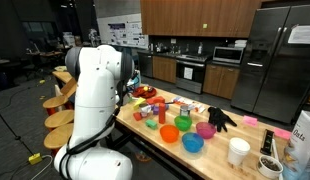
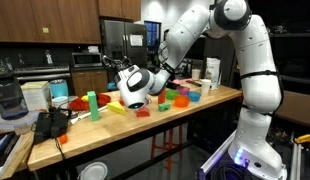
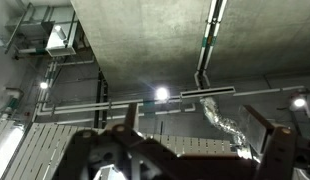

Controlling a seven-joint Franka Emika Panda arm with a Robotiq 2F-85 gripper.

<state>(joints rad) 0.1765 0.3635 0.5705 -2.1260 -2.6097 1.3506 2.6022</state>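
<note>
Here, a claw [image 3: 200,130] spread wide, pinching nothing, with only ceiling between its jaws in the wrist view (tipped upward, then). Hanging low over the table [image 2: 165,118], near its middle, in an exterior view. Just below and beside it, lying on the table and apart from the jaws: a yellow block [image 2: 115,106]. Further along the table, toward the end far from the black glove [image 2: 50,122], a green block [image 2: 92,100], upright. Toward the table's opposite end, a red block [image 2: 143,113], then an orange bowl [image 2: 182,100].

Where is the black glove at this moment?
In an exterior view, the black glove lies right of centre on the wooden table, beside the round pink bowl.
</note>
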